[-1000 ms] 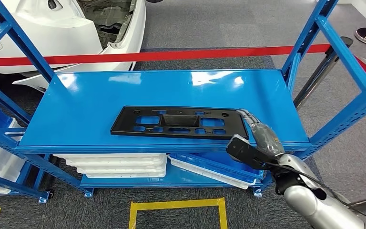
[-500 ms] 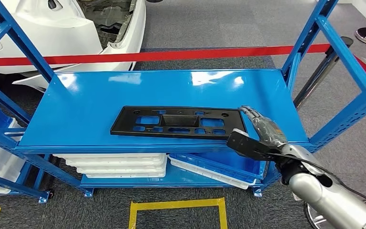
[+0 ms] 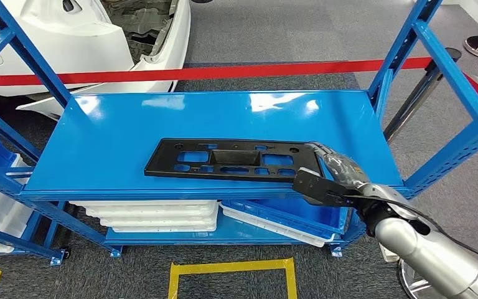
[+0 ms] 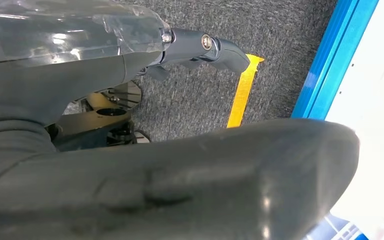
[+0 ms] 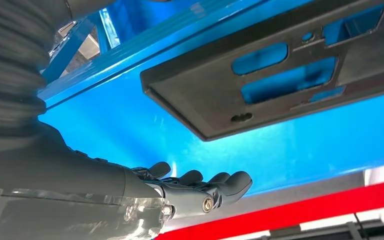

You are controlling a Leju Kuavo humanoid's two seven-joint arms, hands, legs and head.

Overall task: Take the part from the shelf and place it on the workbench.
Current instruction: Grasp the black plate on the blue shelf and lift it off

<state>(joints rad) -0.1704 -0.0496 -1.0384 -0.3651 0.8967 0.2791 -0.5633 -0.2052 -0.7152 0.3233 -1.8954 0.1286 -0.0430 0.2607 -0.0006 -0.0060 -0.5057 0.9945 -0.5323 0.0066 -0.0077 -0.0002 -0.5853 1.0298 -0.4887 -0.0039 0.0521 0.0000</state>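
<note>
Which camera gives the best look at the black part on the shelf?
The head view: the whole black part lies flat on the blue shelf, with the right hand at its end. The right wrist view shows one corner with cutouts. The left wrist view looks at carpet.

- shelf: painted metal, glossy blue, smooth, mirror-like glare toward 12 o'clock
- part: black plastic, matt, moulded, with cut-outs
- right hand: dark plastic fingers under clear shiny film; silver metal arm at 5 o'clock
- floor: grey carpet, rough weave
- trays under shelf: white plastic, smooth
- car body at 11 o'clock: glossy white
</note>
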